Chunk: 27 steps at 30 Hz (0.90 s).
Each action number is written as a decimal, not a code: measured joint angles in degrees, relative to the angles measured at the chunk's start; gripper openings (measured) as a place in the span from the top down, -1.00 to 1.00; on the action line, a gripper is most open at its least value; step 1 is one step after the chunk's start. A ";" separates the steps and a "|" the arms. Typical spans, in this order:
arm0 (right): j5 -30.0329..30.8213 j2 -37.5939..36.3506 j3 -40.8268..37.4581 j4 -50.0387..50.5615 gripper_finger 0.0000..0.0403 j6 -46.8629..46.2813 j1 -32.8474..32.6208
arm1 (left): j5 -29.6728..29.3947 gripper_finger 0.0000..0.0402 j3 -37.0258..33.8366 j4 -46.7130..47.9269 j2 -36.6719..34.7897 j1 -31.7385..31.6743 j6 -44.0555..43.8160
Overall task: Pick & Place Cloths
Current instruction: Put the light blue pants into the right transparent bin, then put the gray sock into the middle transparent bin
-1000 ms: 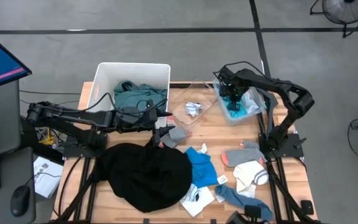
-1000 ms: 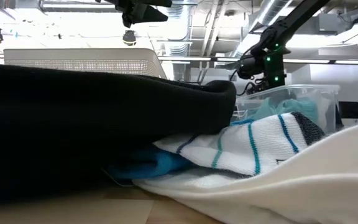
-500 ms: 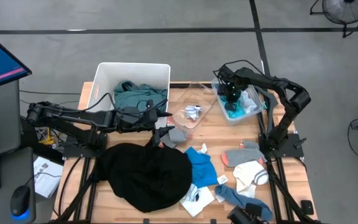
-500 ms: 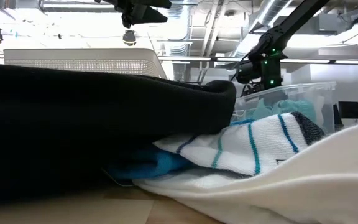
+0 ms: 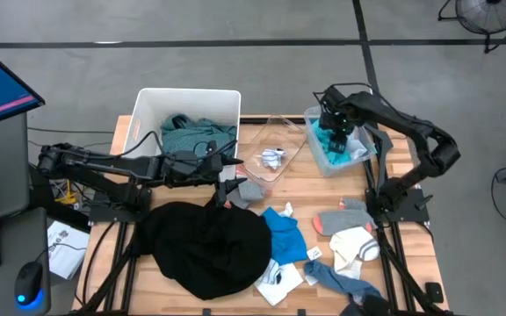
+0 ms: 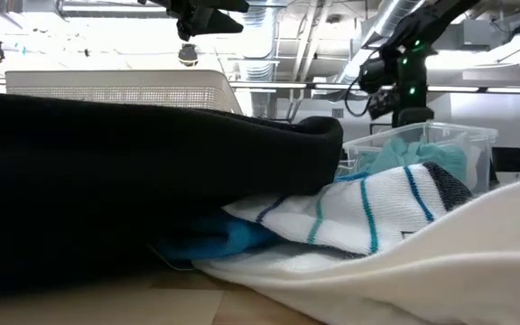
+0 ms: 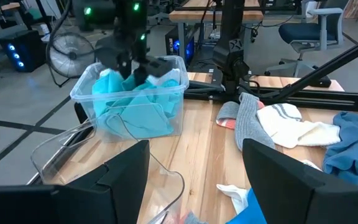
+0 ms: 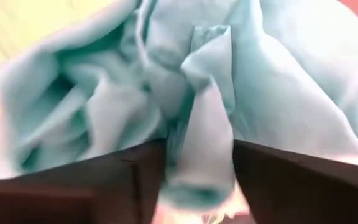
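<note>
**Over the far-right clear bin: cyan shirt at the point of release**

Above the clear bin (image 5: 339, 147) at the table's far right, the right gripper (image 5: 332, 128) hangs with its fingers parted; a fold of the bright cyan shirt (image 8: 197, 124) lies between them, but whether they grip it cannot be told. The shirt sits inside that bin, most likely set there as its sorted place.

Left gripper (image 5: 232, 174): open and empty, waiting near the table's middle, beside the white bin (image 5: 150, 98) that holds the teal-green shirt (image 5: 191, 133).

Second clear bin (image 5: 275, 147): holds one small white piece (image 5: 273, 156).

Unsorted on the wooden table (image 5: 299, 189): large black garment (image 5: 207, 247), small blue shirt (image 5: 283, 233), grey sock (image 5: 344, 219), white sock (image 5: 357, 246), further small pieces toward the near edge.

Hard to make out: the black garment and striped sock (image 6: 368, 212) block most of the low view; the right wrist view shows only cloth, not the bin floor.
</note>
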<state>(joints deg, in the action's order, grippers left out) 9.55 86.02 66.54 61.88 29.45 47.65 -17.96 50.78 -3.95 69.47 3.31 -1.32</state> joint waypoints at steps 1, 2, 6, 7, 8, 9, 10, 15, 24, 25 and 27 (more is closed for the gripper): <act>-0.05 -1.06 0.00 0.57 0.03 0.00 0.00 | 0.00 -0.20 0.00 0.00 0.00 0.00 0.00; -0.04 -2.24 0.03 1.29 -0.06 0.00 0.00 | 0.00 -0.20 0.00 0.00 0.00 -0.01 0.00; -0.33 -7.46 0.07 4.10 -0.28 -2.16 -0.28 | 0.00 -0.20 0.00 0.00 0.00 0.00 -0.18; -0.55 -8.92 0.07 4.96 -0.30 -3.14 -0.54 | 0.00 -0.20 0.00 0.00 0.00 0.00 -0.23; -1.04 -10.49 0.08 5.82 -0.31 -4.33 -0.91 | 0.00 -0.20 0.00 0.00 0.00 0.00 -0.48; -2.23 -12.22 0.12 6.67 -0.31 -5.79 -1.34 | 0.02 -0.20 0.00 0.00 0.00 -0.02 -0.83; -3.86 -13.89 0.18 7.51 -0.31 -7.42 -1.94 | 0.04 -0.20 0.00 0.03 -0.10 0.00 -1.40; -13.63 -20.13 0.22 13.46 -0.30 -20.04 -7.62 | 2.50 -0.20 0.04 1.78 -2.61 0.20 -2.26; -17.37 -22.75 -3.40 20.91 -0.29 -39.92 -31.55 | 3.34 -0.20 0.00 3.35 -11.22 0.52 -4.11; -17.37 -22.78 -4.39 20.89 -0.29 -42.18 -34.36 | 3.34 -0.20 0.06 2.86 -12.07 0.68 -4.11; -17.24 -22.67 -7.07 21.04 -0.29 -45.91 -39.63 | 3.34 -0.20 0.07 3.42 -13.80 1.06 -4.13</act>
<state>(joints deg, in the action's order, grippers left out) -7.68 63.35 59.47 82.91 -16.46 8.02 -14.62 50.85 -0.53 55.67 4.37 -5.45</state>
